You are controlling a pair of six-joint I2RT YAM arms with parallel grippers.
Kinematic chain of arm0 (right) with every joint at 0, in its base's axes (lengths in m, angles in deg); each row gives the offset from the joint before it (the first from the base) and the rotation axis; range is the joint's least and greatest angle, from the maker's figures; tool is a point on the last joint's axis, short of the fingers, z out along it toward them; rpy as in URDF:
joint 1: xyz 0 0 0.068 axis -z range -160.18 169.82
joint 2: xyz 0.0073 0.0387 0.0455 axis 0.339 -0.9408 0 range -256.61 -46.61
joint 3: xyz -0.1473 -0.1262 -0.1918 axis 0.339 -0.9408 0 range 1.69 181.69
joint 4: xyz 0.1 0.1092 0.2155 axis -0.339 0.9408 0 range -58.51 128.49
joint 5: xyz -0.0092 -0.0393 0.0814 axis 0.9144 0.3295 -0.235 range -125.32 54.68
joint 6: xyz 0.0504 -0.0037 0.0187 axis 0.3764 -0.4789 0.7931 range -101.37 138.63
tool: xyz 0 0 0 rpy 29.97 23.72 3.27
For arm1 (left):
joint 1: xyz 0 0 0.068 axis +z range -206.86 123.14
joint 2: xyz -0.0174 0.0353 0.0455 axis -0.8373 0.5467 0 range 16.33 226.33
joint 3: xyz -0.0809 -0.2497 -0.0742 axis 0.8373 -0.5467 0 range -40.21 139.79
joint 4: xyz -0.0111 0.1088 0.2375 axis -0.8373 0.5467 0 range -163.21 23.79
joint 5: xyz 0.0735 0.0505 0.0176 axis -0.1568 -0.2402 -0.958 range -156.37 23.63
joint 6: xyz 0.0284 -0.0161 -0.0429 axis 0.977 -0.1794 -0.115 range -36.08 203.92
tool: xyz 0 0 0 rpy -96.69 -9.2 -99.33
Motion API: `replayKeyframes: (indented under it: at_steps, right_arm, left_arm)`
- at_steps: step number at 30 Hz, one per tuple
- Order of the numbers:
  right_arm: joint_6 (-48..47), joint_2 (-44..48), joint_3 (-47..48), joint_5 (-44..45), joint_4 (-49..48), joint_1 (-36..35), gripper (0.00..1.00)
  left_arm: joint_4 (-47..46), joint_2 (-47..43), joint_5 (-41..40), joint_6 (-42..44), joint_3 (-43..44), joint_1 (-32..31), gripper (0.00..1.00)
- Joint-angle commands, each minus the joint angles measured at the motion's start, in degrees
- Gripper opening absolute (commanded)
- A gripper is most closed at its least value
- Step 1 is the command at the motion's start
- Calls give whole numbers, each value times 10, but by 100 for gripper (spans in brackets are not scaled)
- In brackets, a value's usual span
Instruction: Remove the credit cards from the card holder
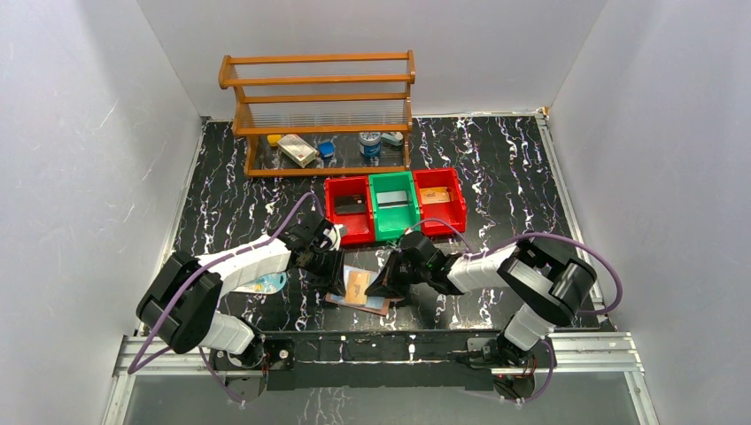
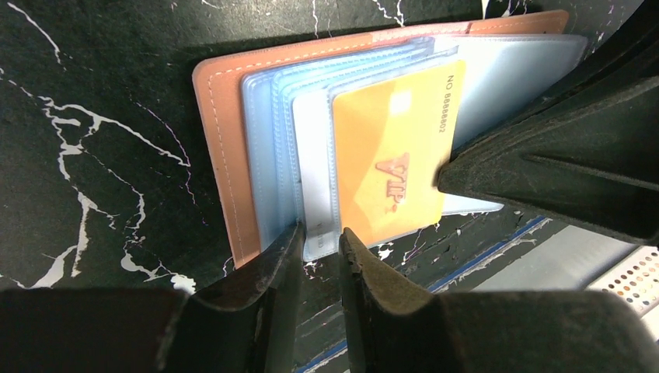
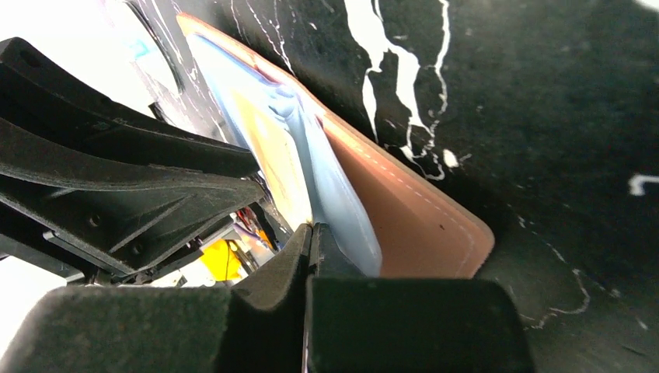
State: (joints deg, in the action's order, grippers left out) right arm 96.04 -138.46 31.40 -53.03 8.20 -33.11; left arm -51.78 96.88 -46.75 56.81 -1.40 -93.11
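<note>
Top cam: wallet (image 1: pixel 363 301) lies open on the table (image 1: pixel 496 177), right between the two arms. The left gripper (image 1: pixel 332 274) is down on its left side and the right gripper (image 1: pixel 383 285) on its right.

Left wrist: an orange VIP card (image 2: pixel 392 163) sits in a clear sleeve. The left jaws are a bit apart, tips over the sleeve's edge, not clamping anything afaict.

Right wrist: the right jaws are closed tight, pinching the card's edge, with the leather cover underneath.
</note>
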Motion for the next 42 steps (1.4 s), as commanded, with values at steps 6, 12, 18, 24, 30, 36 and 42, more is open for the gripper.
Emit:
replayKeyframes:
  at_steps: [6, 12, 18, 24, 30, 36, 42]
  right_arm:
    - [-1, -3, -3, -19, -21, 5, 7]
    - [1, -25, 9, -22, -21, 5, 7]
    - [0, -30, 11, -22, -19, 5, 7]
    - [0, -27, 10, -20, -17, 5, 9]
    - [2, -25, 9, -21, -22, 5, 17]
    - [3, -26, 8, -32, -55, 6, 27]
    - [9, -18, -4, -29, -61, 6, 24]
  left_arm:
    - [40, -19, -42, 7, 7, -1, 26]
    - [6, -90, 3, -7, 41, -1, 40]
    - [-61, -56, 86, -27, 33, -1, 44]
    - [-62, 7, 85, -29, 14, -2, 43]
    - [-47, 43, 62, -33, 3, -3, 39]
    - [-21, 39, 31, -23, 0, -2, 37]
    - [-11, 37, 15, -23, -1, -2, 36]
